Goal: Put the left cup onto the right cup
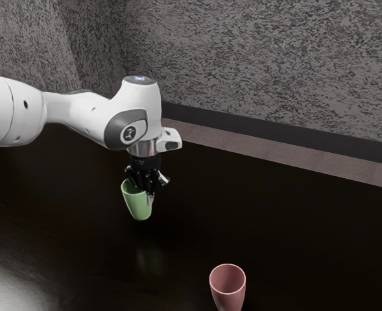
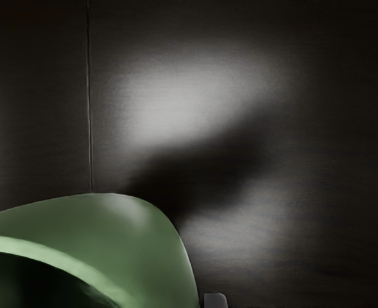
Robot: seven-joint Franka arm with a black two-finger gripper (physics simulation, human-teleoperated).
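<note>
While it hangs clear of the table, green cup (image 1: 137, 204) sits directly under the claw (image 1: 148, 191), touching it at the rim. Claw is pinching the cup's wall near the rim, one finger apparently inside the mouth and one outside; the finger tips are hard to separate in the exterior view. In the wrist view the cup's rim and outer wall show blurred just under the hand.

Handling, judged: small thin-walled tumbler, light, stiff, smooth sides so probably a bit slippery. A wall pinch at the rim is a sensible hold because the body tapers. Holding one side only means it can swing or tilt, so move gently.

Orientation: mouth up toward the claw, closed base down. Long axis near vertical, slightly tilted, base leaning a little toward the exterior view's right.

Pink cup (image 1: 227, 285) stands upright on the dark table (image 1: 294, 220), mouth open upward, below the claw and off toward the exterior view's right, well apart from it. Nothing lies between the two cups.

White arm (image 1: 67, 113) reaches in from the exterior view's left; speckled grey wall (image 1: 275, 58) is behind the claw.

Judged: carry step, stacking not yet done.
</note>
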